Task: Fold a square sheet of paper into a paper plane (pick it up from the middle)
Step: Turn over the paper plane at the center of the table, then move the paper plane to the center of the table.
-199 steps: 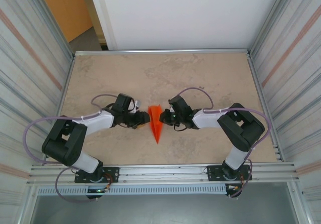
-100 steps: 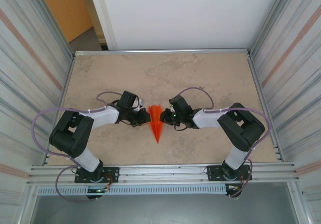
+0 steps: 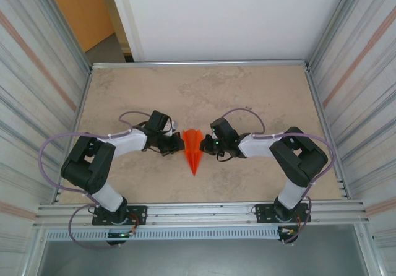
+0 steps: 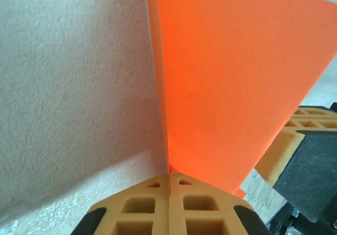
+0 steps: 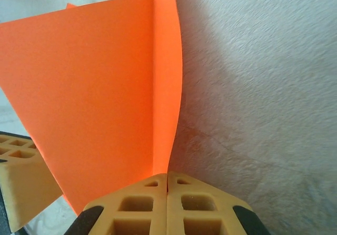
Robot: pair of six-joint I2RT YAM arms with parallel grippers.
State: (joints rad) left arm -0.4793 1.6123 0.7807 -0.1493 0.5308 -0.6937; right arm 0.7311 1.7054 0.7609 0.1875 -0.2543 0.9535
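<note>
Beige table (image 3: 247, 90), paper plane (image 3: 193, 151) in the middle, nose toward near edge; left gripper (image 3: 179, 145) and right gripper (image 3: 206, 145) each clamped on its side.

paper plane (image 3: 193, 151) mid-table, side walls (image 3: 43, 84) close, far tabletop (image 3: 198, 90) open

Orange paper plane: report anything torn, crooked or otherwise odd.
Nothing stands out. The narrow, pointed bright orange paper plane looks symmetrical and untorn, with crisp creases. The left gripper and right gripper pinch it from opposite sides, jaws shut.
</note>
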